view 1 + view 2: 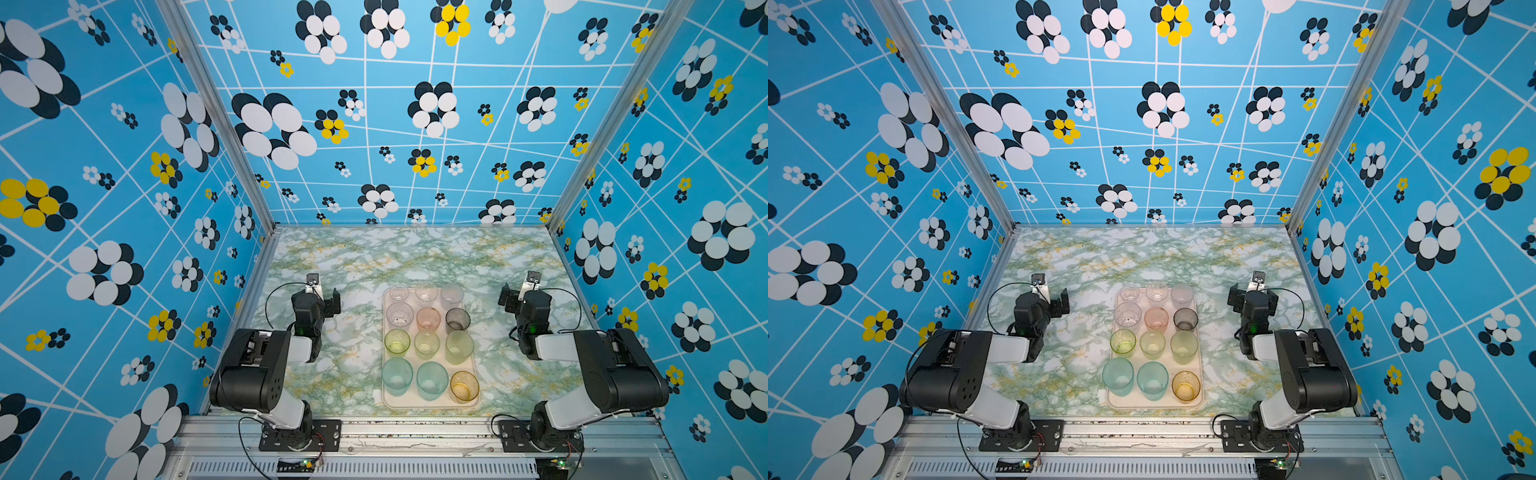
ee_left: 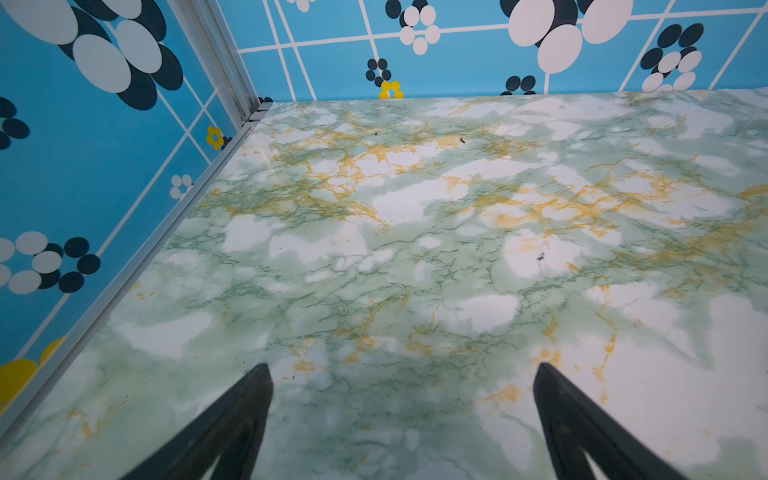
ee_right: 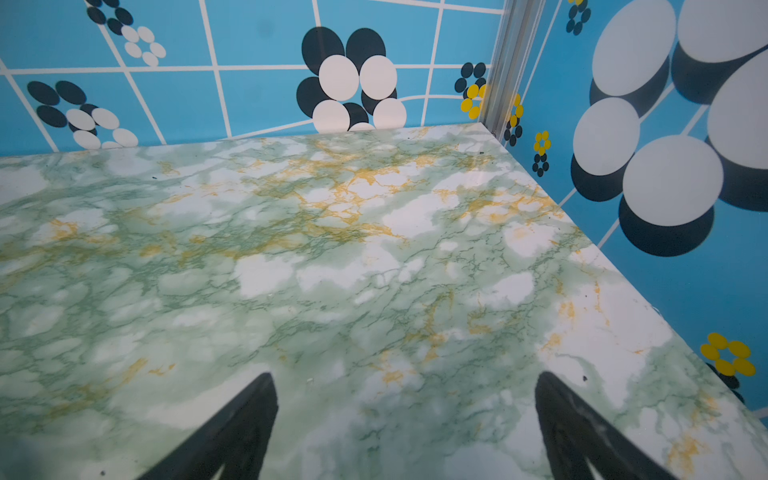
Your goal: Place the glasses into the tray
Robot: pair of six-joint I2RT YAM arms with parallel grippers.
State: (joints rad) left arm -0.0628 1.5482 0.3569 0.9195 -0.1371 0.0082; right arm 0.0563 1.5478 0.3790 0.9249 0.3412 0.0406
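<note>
Risk: the glasses [image 1: 427, 343] stand closely packed in the tray [image 1: 432, 405]; an arm sweeping low across it would likely topple several. All twelve stand upright, mouths up. The tray's long axis runs front to back on the tabletop [image 1: 353, 257]. The left tool [image 2: 401, 370] and right tool [image 3: 403, 378]: jaws apart, empty, flanking the tray.

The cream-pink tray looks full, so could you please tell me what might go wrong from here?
1. The translucent tumblers stand nearly rim to rim in the flat rectangular cream-pink tray; a tool reaching in could topple neighbours.
2. The squat amber tumbler sits by the tray's near corner rim; a bump might tip it out.
</note>
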